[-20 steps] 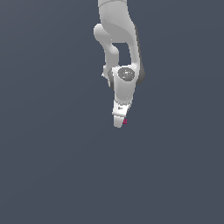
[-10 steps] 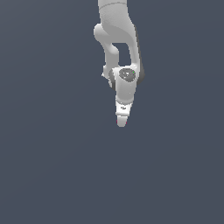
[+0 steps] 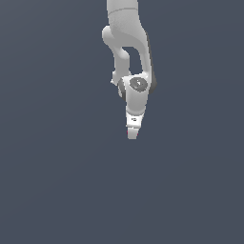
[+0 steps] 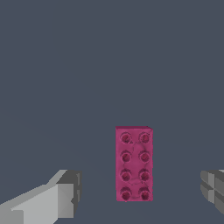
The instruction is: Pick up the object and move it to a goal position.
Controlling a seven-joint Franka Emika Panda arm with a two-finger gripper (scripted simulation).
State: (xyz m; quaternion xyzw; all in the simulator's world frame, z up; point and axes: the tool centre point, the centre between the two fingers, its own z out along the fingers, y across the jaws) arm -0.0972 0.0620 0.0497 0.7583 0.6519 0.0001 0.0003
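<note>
A small magenta-pink studded plastic brick [image 4: 134, 163], two studs wide and four long, is seen lying flat on the plain slate-grey counter [image 4: 109, 65], bracketed by the white claw [image 4: 142, 192] of the Panda arm. In the wrist view one grey-tipped finger [image 4: 65, 192] is set at about the brick's 8 o'clock and the other at its 3 o'clock, each well clear of it, so the claw is spread wide and nothing is held. In the exterior view only slivers of pink [image 3: 127, 135] are glimpsed at 9 and 3 o'clock of the fingertips, the claw [image 3: 132, 135] pointing straight down. The approach step is judged to be in hand; a final descent and a closing across the brick's narrow width are called for next.
</note>
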